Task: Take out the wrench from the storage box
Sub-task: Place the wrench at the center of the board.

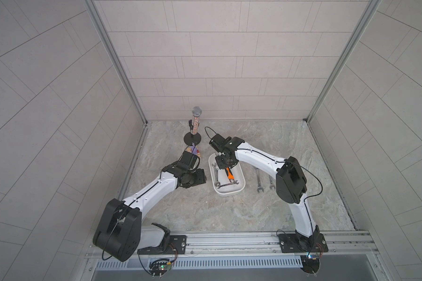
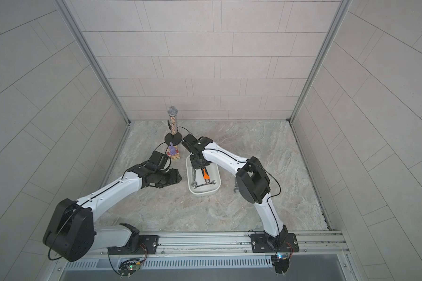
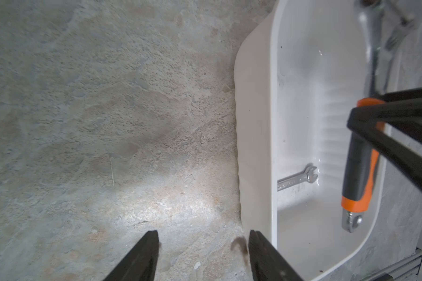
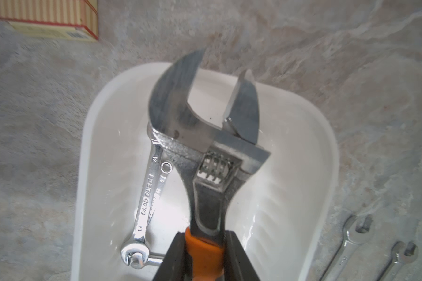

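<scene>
The white storage box [image 1: 229,193] [image 2: 202,192] sits mid-table. My right gripper [image 4: 203,234] [image 1: 223,165] reaches into it from above and is shut on the orange handle of an adjustable wrench [image 4: 205,136] [image 1: 229,173] [image 2: 206,174]. The wrench's open steel head points over the box's far rim [image 4: 90,146]. Three silver spanners [image 4: 151,194] [image 1: 225,185] lie on the box floor under it. My left gripper [image 3: 202,236] [image 2: 176,176] is open and empty, low over the table just outside the box's left wall [image 3: 253,121]. The wrench's handle [image 3: 361,170] shows in the left wrist view.
Two more spanners [image 1: 259,180] [image 1: 271,182] lie on the table right of the box. A microphone on a round stand [image 1: 196,121] and a small striped box [image 4: 49,22] with a purple figure [image 2: 172,148] stand behind the left gripper. Walls enclose three sides.
</scene>
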{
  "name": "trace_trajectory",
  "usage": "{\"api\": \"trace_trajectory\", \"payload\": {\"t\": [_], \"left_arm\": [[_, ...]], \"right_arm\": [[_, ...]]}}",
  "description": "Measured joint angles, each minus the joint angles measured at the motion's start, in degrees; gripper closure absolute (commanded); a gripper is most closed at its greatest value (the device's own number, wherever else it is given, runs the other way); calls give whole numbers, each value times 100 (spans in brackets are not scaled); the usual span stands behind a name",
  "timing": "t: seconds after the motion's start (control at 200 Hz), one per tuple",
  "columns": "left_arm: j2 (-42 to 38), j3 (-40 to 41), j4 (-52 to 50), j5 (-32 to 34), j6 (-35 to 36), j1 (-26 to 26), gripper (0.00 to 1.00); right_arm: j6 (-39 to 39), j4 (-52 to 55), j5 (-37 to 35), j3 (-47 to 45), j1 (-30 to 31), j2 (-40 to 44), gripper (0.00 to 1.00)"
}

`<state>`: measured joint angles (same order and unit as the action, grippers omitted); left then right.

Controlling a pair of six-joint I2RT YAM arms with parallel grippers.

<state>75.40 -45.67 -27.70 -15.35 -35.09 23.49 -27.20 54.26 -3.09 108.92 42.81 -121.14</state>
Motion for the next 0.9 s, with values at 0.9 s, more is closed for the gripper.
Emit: {"api": "trace_trajectory", "payload": {"t": [0.9], "left_arm": [[463, -295, 358, -358, -90, 0, 35]], "right_arm": [[929, -109, 138, 1311, -2621, -1331, 99]]}}
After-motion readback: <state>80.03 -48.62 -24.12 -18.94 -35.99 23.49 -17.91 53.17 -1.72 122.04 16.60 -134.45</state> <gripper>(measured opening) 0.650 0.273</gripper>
